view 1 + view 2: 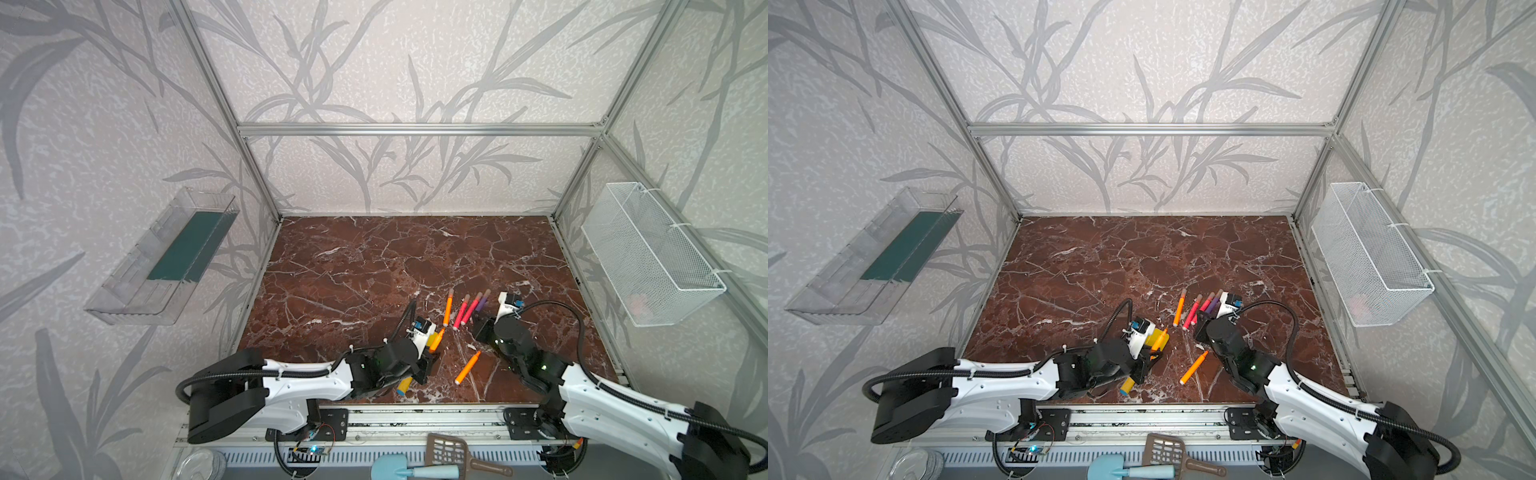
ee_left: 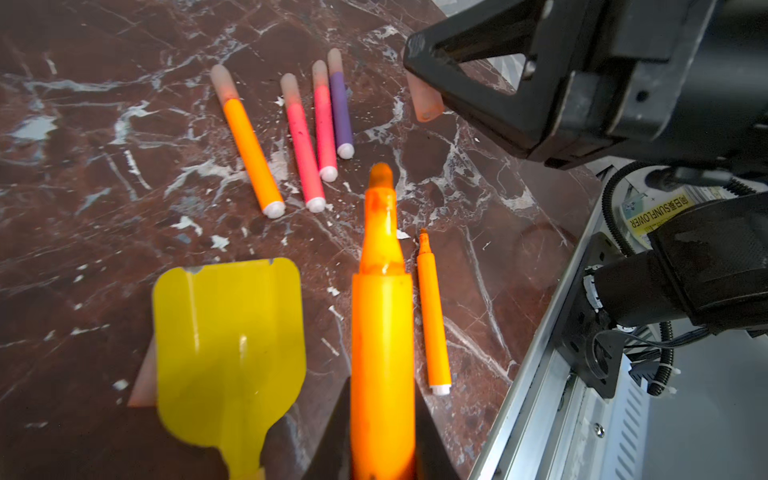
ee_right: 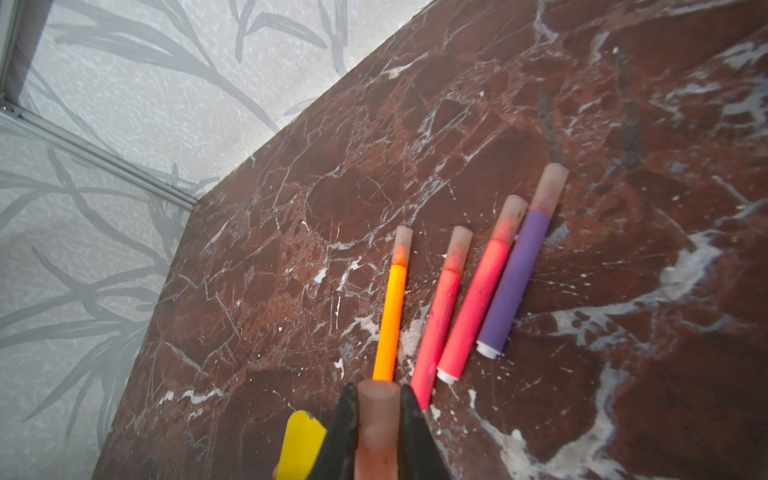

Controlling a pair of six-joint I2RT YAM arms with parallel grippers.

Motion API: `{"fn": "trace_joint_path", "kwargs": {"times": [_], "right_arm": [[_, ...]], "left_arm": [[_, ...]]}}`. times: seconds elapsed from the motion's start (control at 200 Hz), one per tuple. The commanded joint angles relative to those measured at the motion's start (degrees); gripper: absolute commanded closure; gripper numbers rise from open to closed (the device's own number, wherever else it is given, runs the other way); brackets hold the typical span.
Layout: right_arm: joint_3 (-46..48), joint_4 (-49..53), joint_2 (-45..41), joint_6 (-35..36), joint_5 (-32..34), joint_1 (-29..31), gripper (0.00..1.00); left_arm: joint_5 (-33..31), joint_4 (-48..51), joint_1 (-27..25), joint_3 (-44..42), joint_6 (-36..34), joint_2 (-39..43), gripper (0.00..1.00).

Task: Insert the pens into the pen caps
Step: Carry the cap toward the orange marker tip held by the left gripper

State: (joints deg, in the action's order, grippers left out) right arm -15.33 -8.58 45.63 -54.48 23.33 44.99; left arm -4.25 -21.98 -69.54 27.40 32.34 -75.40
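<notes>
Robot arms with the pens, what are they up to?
They are putting caps on pens. The left claw grips an uncapped orange pen, and the right claw grips a pen cap, not yet joined. Four capped pens lie in a row on the table; a loose orange pen lies uncapped.

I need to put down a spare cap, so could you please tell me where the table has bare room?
Bare: the table's back half, from the back wall to the four capped pens, and the left side beyond the yellow shovel. Crowded: the front middle, with the left end effector, right end effector and loose orange pen.
</notes>
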Motion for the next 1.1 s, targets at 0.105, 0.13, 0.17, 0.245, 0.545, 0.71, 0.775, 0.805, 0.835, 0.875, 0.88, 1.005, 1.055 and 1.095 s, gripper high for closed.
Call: {"fn": "trace_joint_path", "kwargs": {"times": [0.105, 0.13, 0.17, 0.245, 0.545, 0.71, 0.775, 0.805, 0.835, 0.875, 0.88, 1.005, 1.055, 1.095], "right_arm": [[4.1, -2.1, -9.8, -0.8, -0.9, -1.3, 0.98], [4.8, -2.6, -11.0, -0.9, -1.0, -1.4, 0.98], [5.7, -3.2, -12.8, -0.9, -1.3, -1.4, 0.98], [6.8, -3.1, -16.1, -0.7, -1.5, -1.4, 0.99], [10.3, -5.7, -23.4, 0.1, -4.6, -1.5, 0.98], [10.5, -8.8, -21.9, 0.0, -7.0, -1.5, 0.99], [10.4, -9.5, -20.5, -0.6, -8.0, -1.5, 0.98], [10.5, -10.1, -19.8, -1.1, -8.7, -1.5, 0.99], [10.7, -10.7, -19.1, -1.6, -9.6, -1.5, 0.98], [10.8, -11.3, -18.2, -2.2, -11.1, -1.5, 0.99], [10.8, -11.4, -18.1, -2.2, -11.3, -1.5, 0.99], [11.4, -15.7, -15.3, -3.6, -14.1, -1.5, 1.0], [11.4, -16.1, -14.9, -3.8, -14.4, -1.5, 1.0], [11.5, -16.4, -14.9, -4.0, -14.7, -1.5, 1.0]], "left_arm": [[-1.4, -10.4, -3.1, 4.3, -0.1, -8.2, 1.0], [-1.3, -11.2, -3.3, 4.5, 0.0, -9.1, 1.0], [-1.1, -12.4, -3.7, 5.0, -0.1, -10.6, 1.0], [-0.2, -14.0, -3.9, 5.9, 0.1, -13.1, 1.0], [0.9, -16.5, -4.2, 7.1, 0.5, -16.5, 1.0], [1.1, -17.4, -4.3, 7.1, 0.8, -17.0, 1.0], [1.0, -17.7, -4.3, 7.1, 0.9, -17.1, 1.0], [1.0, -17.7, -4.3, 7.1, 0.8, -17.1, 1.0], [0.7, -17.7, -4.3, 7.2, 0.7, -17.1, 1.0], [0.0, -18.2, -4.4, 7.1, 0.7, -17.1, 1.0], [-0.1, -18.3, -4.3, 7.0, 0.7, -17.1, 1.0], [-2.5, -20.4, -4.2, 5.7, 0.6, -16.6, 1.0], [-3.3, -19.6, -4.2, 5.8, 0.4, -16.2, 1.0], [-3.8, -18.5, -4.2, 6.1, 0.3, -16.1, 1.0]]}}
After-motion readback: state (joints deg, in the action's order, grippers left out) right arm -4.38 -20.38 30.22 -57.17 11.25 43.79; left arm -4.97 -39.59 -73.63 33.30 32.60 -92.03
